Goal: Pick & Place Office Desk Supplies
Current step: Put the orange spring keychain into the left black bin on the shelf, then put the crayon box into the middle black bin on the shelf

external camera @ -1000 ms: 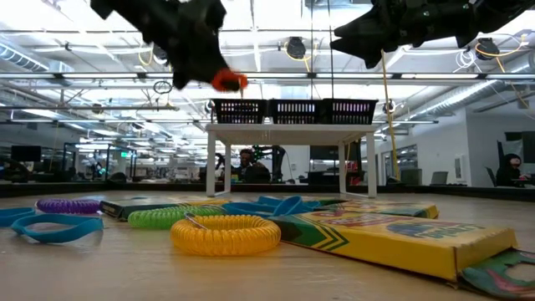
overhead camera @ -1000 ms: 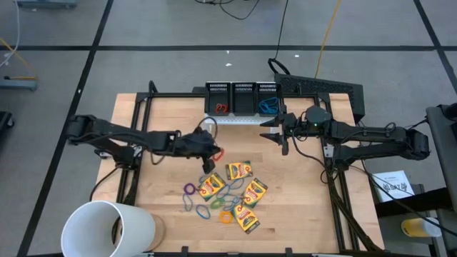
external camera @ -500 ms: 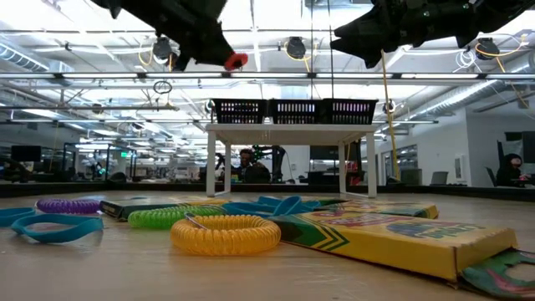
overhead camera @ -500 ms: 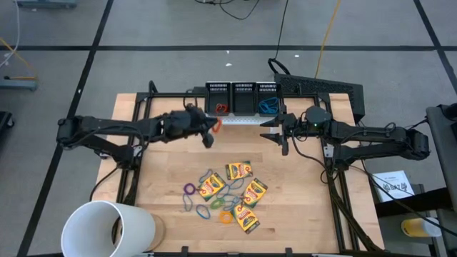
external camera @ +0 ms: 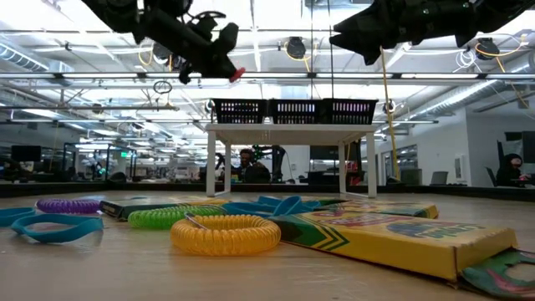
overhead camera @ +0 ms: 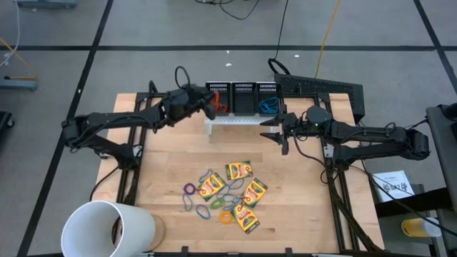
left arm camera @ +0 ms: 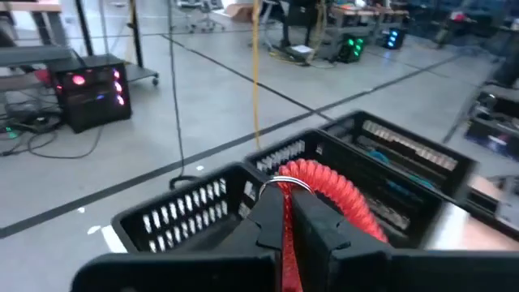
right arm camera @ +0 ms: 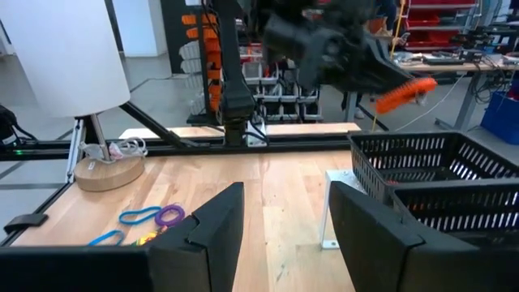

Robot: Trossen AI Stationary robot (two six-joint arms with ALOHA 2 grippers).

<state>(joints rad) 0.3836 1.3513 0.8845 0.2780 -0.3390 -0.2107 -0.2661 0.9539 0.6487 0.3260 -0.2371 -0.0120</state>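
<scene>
My left hand [overhead camera: 210, 104] is clamped on a red coiled band [left arm camera: 331, 188], pinched between the fingers [left arm camera: 266, 221] with the coil sticking out past the tips. It hangs in the air at the back of the surface, right at the leftmost of three black mesh bins [overhead camera: 243, 98], which sit on a small white stand [external camera: 290, 134]. In the left wrist view the bin rim is just beyond the band; the band is still in my grip, not in the bin. The leftmost bin already has something red in it [overhead camera: 221, 108], the rightmost something blue [overhead camera: 268, 107]. My right hand [overhead camera: 277, 133] hovers just in front of the right end of the stand, fingers [right arm camera: 203, 231] apart, holding nothing. The rest of the supplies lie in a cluster toward the front middle of the wooden surface [overhead camera: 164, 171]: several yellow-and-green crayon boxes [overhead camera: 239, 170] mixed with loose bands, purple [overhead camera: 189, 189], blue [overhead camera: 203, 212], orange [overhead camera: 226, 218] and green ones among them, some touching the boxes. From the low view a yellow coiled band [external camera: 226, 235] sits closest, beside a crayon box. A lamp with a large white shade stands at the front left corner, well apart from the cluster.
</scene>
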